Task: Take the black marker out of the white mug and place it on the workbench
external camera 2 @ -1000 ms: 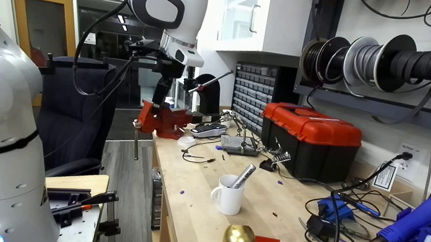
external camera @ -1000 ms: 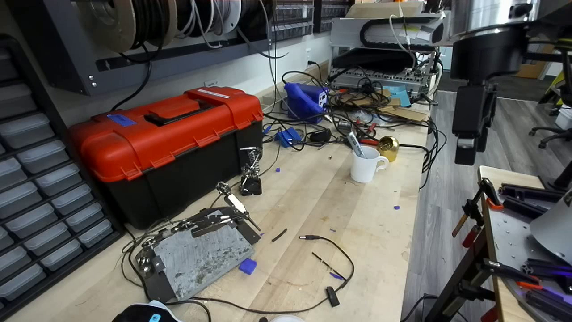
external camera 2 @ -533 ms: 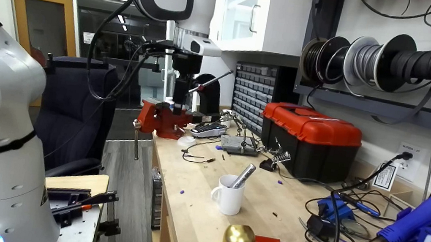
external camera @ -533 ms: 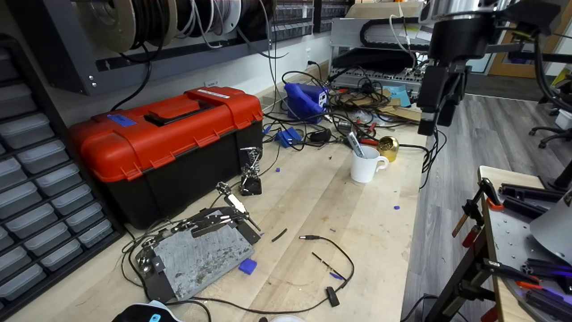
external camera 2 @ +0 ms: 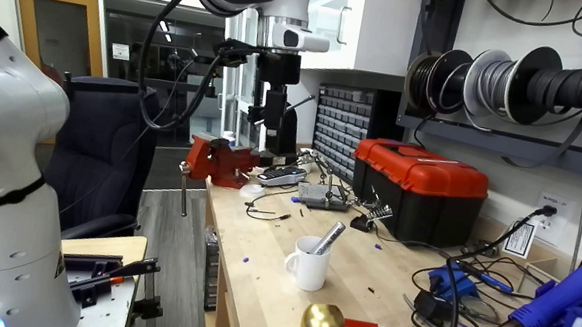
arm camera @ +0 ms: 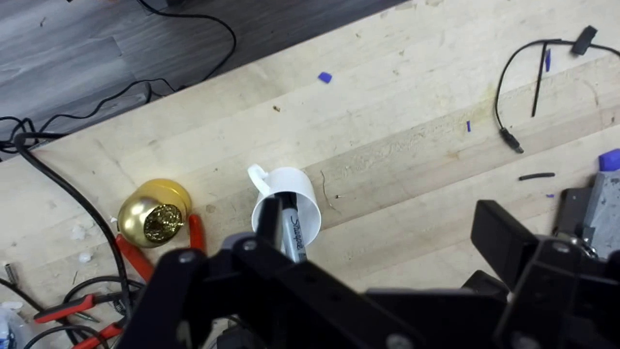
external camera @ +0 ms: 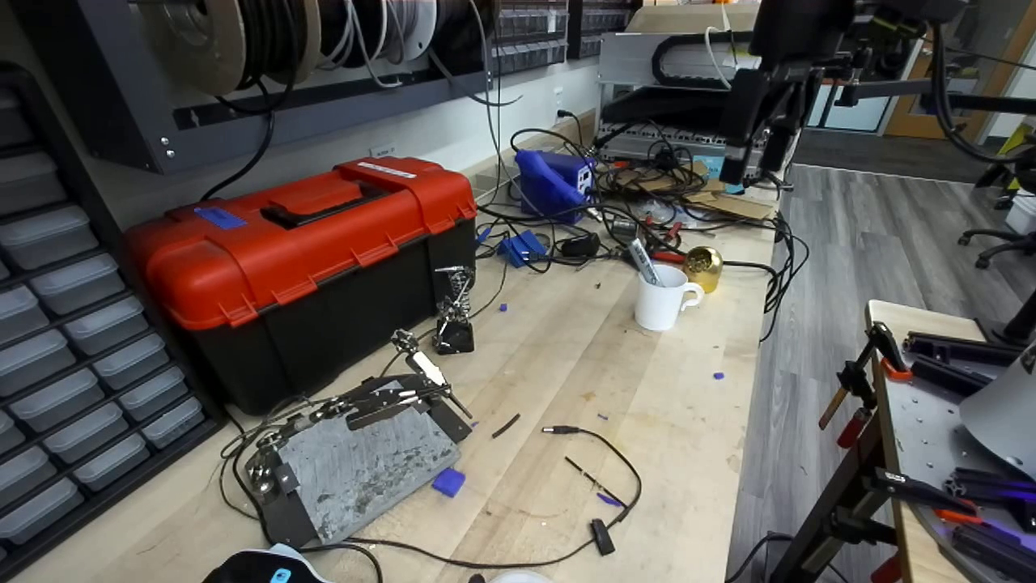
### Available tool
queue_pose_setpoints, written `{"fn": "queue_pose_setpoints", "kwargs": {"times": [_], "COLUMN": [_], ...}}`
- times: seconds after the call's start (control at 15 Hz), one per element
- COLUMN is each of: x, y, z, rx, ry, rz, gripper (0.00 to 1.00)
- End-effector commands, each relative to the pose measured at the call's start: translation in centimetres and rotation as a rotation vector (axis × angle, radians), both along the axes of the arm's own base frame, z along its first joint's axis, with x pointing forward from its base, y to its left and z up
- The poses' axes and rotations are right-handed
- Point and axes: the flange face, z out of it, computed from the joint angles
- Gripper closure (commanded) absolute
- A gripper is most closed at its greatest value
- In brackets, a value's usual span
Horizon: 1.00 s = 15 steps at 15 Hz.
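Tool (external camera: 753, 166) shifted nearer mug (arm camera: 293, 180), fingers (arm camera: 503, 242) apart; marker (arm camera: 292, 230) still inside.

in an exterior view the camera looks down along the workbench (external camera: 615, 368), the drawer rack (external camera: 101, 322) close by. in an exterior view facing roughly back along it, the blue heat gun (external camera 2: 570, 300) is near, that rack far. both share the red toolbox (external camera 2: 422, 174) and white mug (external camera 2: 310, 271). the wrist view looks steeply down past the gripper (arm camera: 380, 225) onto the mug.
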Motion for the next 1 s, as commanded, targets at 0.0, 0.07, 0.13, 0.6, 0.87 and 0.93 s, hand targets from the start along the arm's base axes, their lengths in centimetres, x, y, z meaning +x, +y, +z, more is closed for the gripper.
{"fn": "queue_pose_setpoints", "kwargs": {"times": [0.0,0.07,0.13,0.6,0.87,0.93], "x": [3.2,4.0,4.7,6.2,6.5,6.7], "y": [-1.0,-0.8,-0.8,-0.5,-0.5,-0.5], "z": [0.5,0.3,0.2,-1.4,-1.4,-1.8], "rx": [0.024,0.029,0.032,0.037,0.038,0.023], "ry": [0.013,0.021,0.027,0.064,0.066,0.064], "rz": [-0.031,-0.036,-0.037,-0.018,-0.018,-0.023], "gripper": [0.00,0.00,0.00,0.00,0.00,0.00]}}
